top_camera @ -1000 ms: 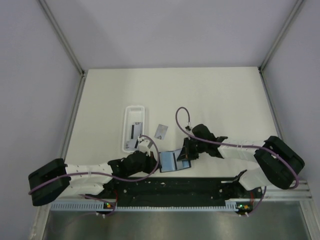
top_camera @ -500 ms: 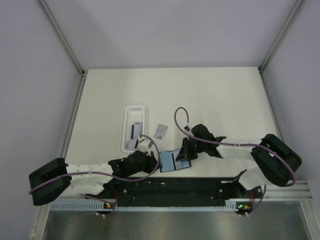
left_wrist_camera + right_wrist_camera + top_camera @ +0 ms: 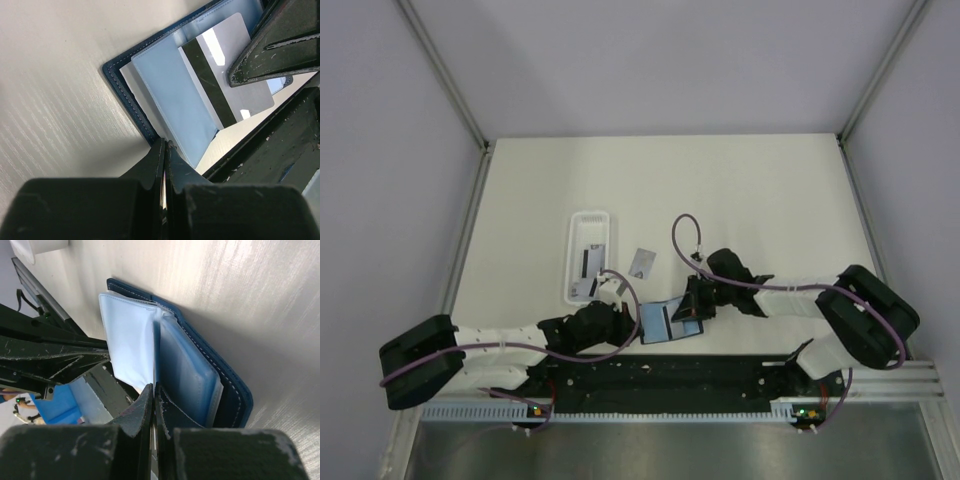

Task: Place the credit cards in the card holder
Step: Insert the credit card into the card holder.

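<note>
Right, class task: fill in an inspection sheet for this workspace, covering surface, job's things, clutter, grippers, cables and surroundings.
Surface: cream table, no spills seen.
Job's things: card holder lies open between the grippers; striped card seemingly partly in a sleeve; loose card flat on the table; tray cards not yet moved.
Clutter: white tray, left of the loose card.
Grippers: left gripper shut on the card holder's edge; right gripper shut, tips among the sleeves, grip unclear.
Cables: purple cables loop along both arms.
Surroundings: grey walls, frame posts; blue object and cables beyond the table.

Cream table (image 3: 720, 190); pale lilac walls (image 3: 650, 60); aluminium posts (image 3: 445, 75)
</note>
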